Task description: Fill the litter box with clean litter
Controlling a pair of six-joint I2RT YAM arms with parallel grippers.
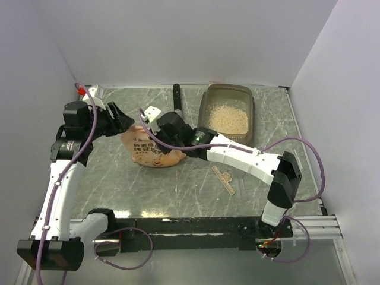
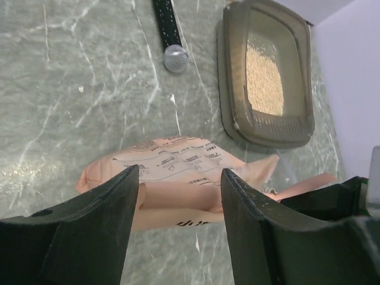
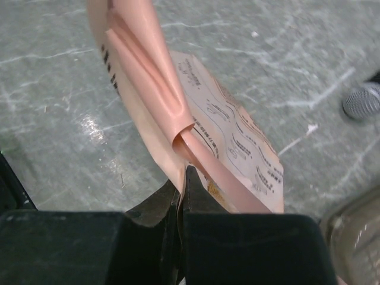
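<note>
The right gripper (image 3: 183, 178) is clamped on a fold of the orange-pink pouch (image 3: 237, 142); the left gripper (image 2: 178, 190) is held open above it, grasping nothing. Beyond, clean litter (image 1: 228, 119) is heaped inside the litter box (image 1: 252, 113). Filling is judged largely done.

The translucent grey-brown litter box (image 1: 228, 88) lies flat at one o'clock on the desk (image 1: 119, 178), holding a loose beige heap of clean litter (image 1: 229, 119).
</note>
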